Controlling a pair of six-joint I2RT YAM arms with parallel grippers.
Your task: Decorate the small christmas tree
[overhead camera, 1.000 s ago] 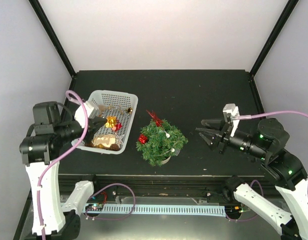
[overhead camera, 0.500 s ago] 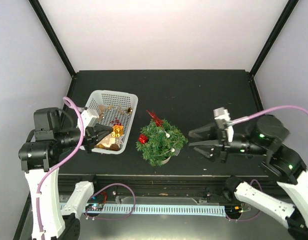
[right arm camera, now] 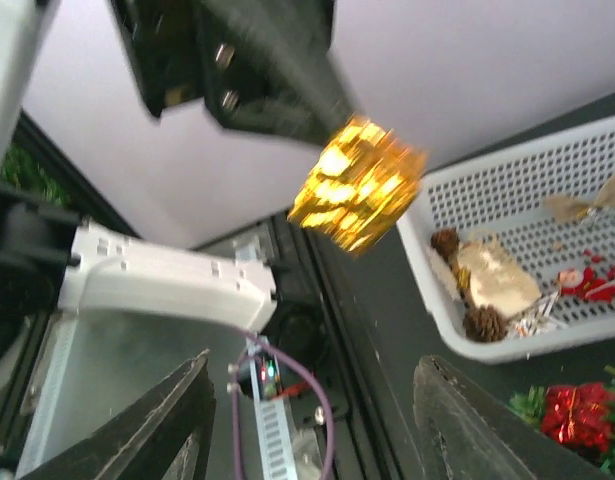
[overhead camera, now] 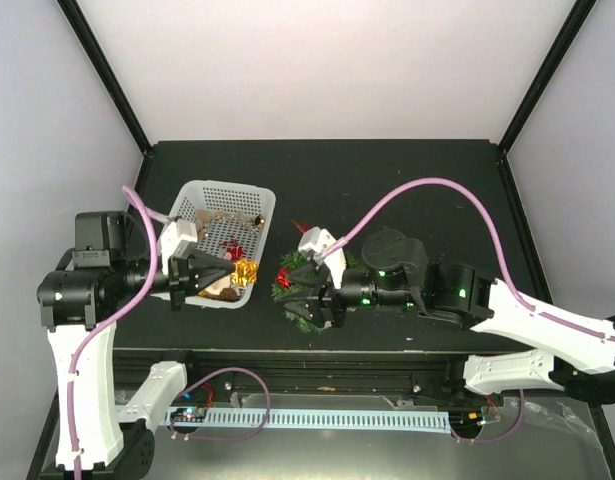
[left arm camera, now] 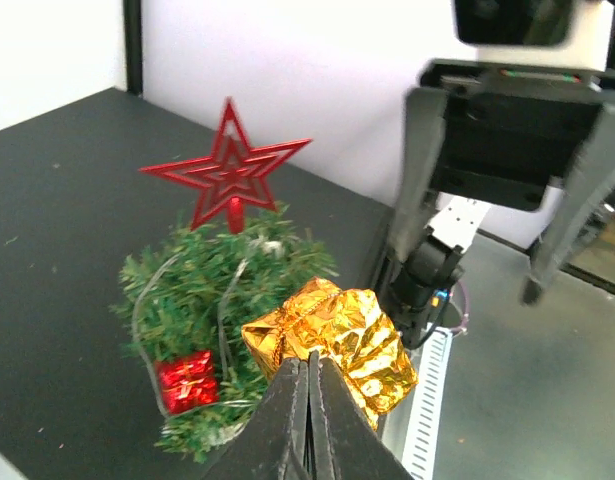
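L gripper [left arm camera: 309, 378] clamps gold gift [left arm camera: 332, 338]; R gripper [overhead camera: 312, 293], jaws apart, at tree [left arm camera: 222, 290]. Move gift slow, hang on bare branch.

Left arm [overhead camera: 82, 385], right arm [overhead camera: 532, 320]: white link shells, black joint housings, small green indicator lights [overhead camera: 459, 293]. One lilac cable [overhead camera: 427, 185] looped along each.

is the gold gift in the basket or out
Out: the shut left gripper holds the gold gift in the air, clear of the basket.
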